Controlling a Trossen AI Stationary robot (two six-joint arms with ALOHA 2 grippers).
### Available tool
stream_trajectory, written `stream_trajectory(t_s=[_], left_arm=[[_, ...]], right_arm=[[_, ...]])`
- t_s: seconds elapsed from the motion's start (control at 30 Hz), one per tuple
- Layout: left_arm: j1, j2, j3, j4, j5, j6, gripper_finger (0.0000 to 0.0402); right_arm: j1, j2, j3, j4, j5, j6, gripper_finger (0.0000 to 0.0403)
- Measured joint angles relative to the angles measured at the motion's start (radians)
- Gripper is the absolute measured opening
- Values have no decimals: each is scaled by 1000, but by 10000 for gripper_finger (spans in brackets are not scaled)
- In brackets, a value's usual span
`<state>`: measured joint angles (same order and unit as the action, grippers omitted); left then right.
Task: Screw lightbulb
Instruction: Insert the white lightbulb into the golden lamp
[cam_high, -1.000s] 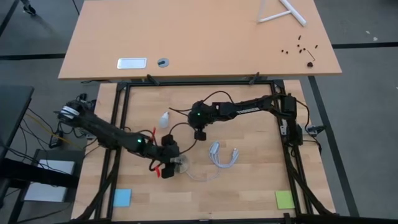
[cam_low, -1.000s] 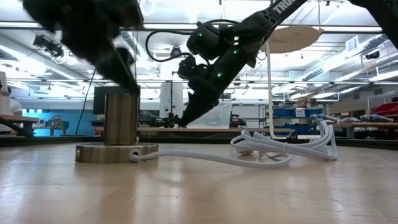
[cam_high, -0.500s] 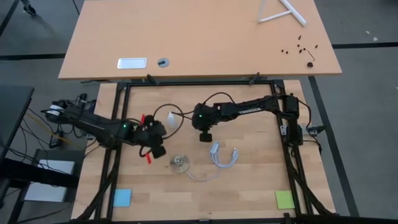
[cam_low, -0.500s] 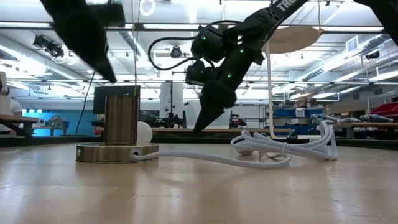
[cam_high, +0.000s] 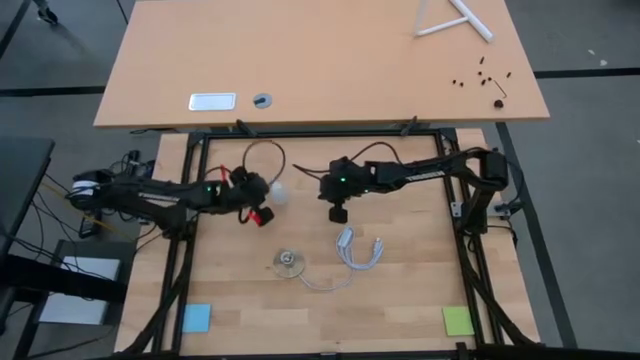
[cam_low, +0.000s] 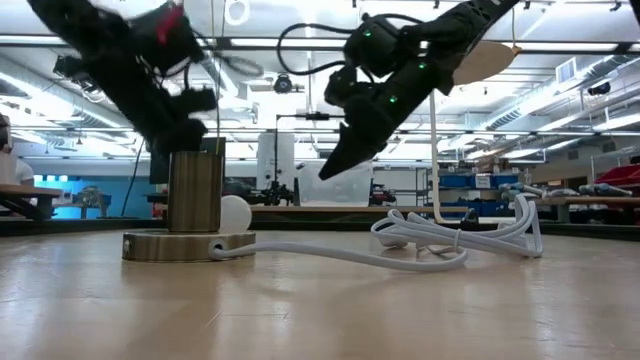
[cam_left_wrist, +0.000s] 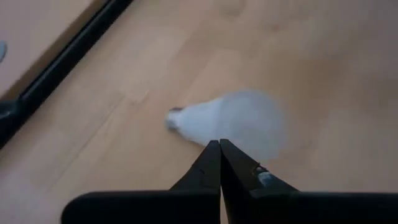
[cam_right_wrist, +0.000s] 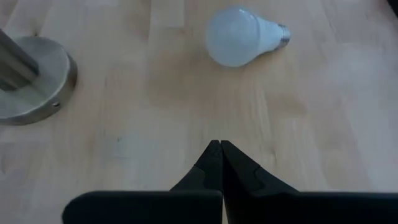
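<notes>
Two of my grippers, left and right, hang pinched together holding nothing, the lightbulb lying just beside my left near the worktop's rear edge, socket and cord unobstructed nearer the front.

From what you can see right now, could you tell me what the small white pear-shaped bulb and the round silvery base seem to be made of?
The small white pear-shaped bulb: matt frosted shell, glass or plastic, no sharp glints; its narrow grey screw cap looks metallic. The round silvery base: apparently brushed metal, with a dull sheen and soft vertical reflections on its upright cylinder.
</notes>
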<state>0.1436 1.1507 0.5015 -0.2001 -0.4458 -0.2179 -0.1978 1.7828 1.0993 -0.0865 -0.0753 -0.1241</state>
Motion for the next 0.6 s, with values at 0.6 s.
stream_trajectory(t_s=[0.6], left_arm=[[139, 7, -134, 311, 351, -45, 0]], right_arm=[[2, -27, -148, 201, -3, 92, 4]])
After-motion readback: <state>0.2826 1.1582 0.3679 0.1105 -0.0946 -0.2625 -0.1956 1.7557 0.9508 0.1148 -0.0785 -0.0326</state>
